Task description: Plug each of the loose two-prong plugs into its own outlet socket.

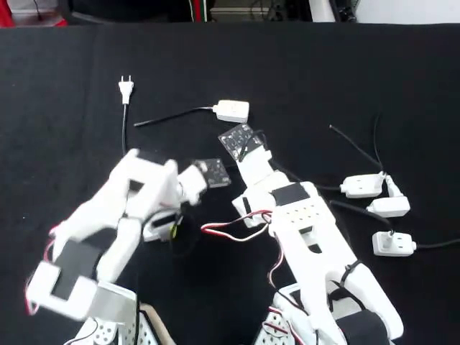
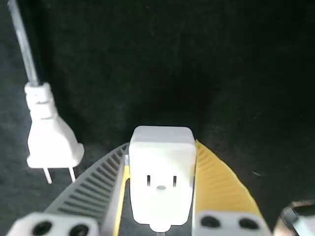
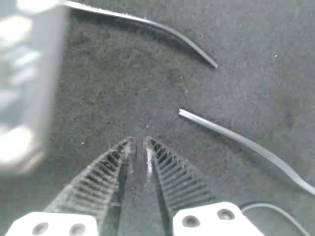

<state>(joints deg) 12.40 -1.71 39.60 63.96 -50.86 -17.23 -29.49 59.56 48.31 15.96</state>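
Currently my left gripper [image 2: 161, 150] is closed on an outlet socket [image 2: 161, 172], with the jaws against its two sides and the slots in plain sight. A loose two-prong plug [image 2: 49, 142] lies just beside it on the black cloth [image 2: 236, 59], not touching it. My right gripper [image 3: 139, 145] is nearly shut and holds nothing. The plug looks light, hard and smooth. Its prongs are thin and likely bendable, and its cord [image 2: 24, 49] probably tugs. I'd grip the flat sides of its body, behind the prongs. The socket looks light too and would slide unless held.
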